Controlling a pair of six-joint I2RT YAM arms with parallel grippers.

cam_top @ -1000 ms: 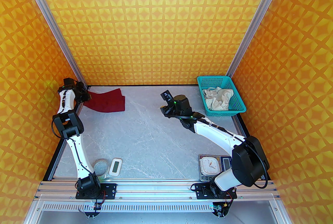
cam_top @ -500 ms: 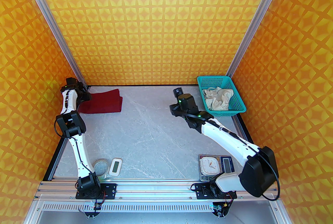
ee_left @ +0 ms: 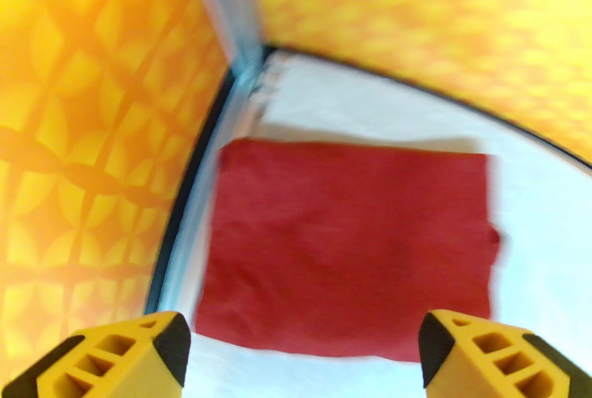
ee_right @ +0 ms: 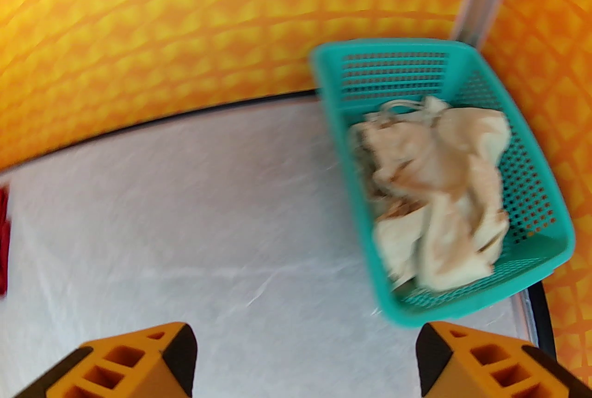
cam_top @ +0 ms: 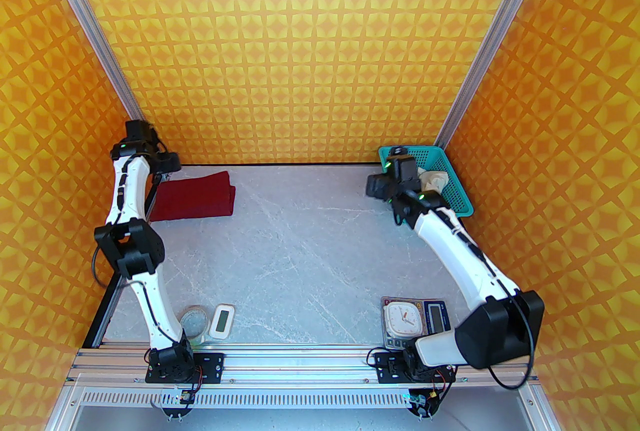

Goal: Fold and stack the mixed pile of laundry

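The left jaws stand wide apart and empty over the left end of the dark red shirt (ee_left: 347, 248), which lies folded flat at the far left corner of the bench (cam_top: 300, 259). The right jaws stand wide apart and empty, facing the teal basket (ee_right: 393, 45) at far right, where the cream shorts (ee_right: 434, 197) lie crumpled. Judged step: fetching the shorts. The next move calls for lowering the right jaws onto a raised fold, clear of the mesh.

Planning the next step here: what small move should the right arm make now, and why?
Probably lower the open right gripper into the teal basket onto the cream shorts and pinch them: the red shirt lies folded on the table, while the shorts sit crumpled in the basket.
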